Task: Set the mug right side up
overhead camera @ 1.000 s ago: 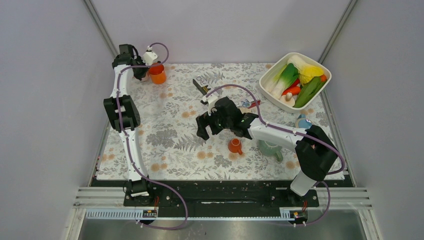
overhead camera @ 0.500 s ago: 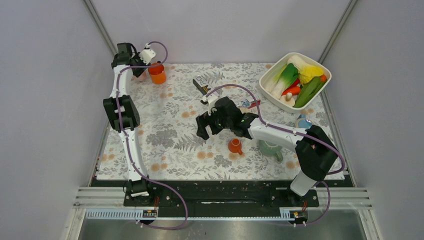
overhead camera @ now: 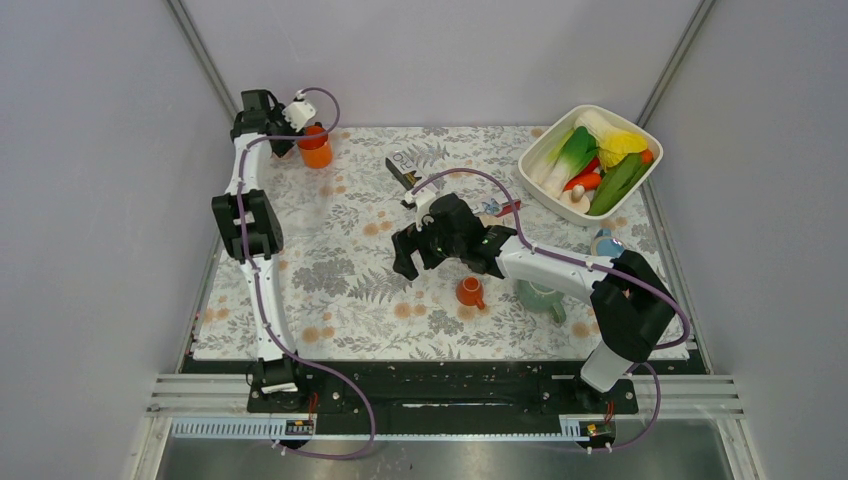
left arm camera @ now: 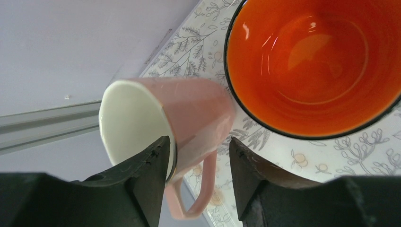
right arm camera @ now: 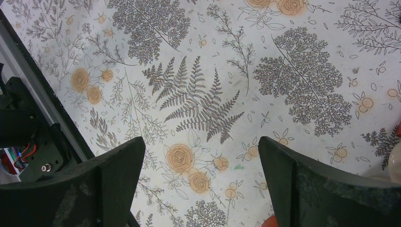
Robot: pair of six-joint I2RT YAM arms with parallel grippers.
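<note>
A pink mug [left arm camera: 189,109] with a white inside lies tilted on its side at the far left corner of the floral cloth, with its mouth facing left in the left wrist view. It touches an orange cup [left arm camera: 317,61], which also shows in the top view [overhead camera: 316,150]. My left gripper [left arm camera: 198,144] is open around the mug's rim and handle. One finger [left arm camera: 151,165] is at the rim and the other stands apart from the mug. In the top view the left gripper [overhead camera: 287,138] hides the mug. My right gripper [overhead camera: 406,262] is open and empty over bare cloth [right arm camera: 201,142].
A white tub [overhead camera: 640,132] of toy vegetables stands at the back right. A small orange cup [overhead camera: 469,291] and a green mug [overhead camera: 541,296] sit by the right arm. A dark packet [overhead camera: 402,168] lies at mid back. The side wall is close to the pink mug.
</note>
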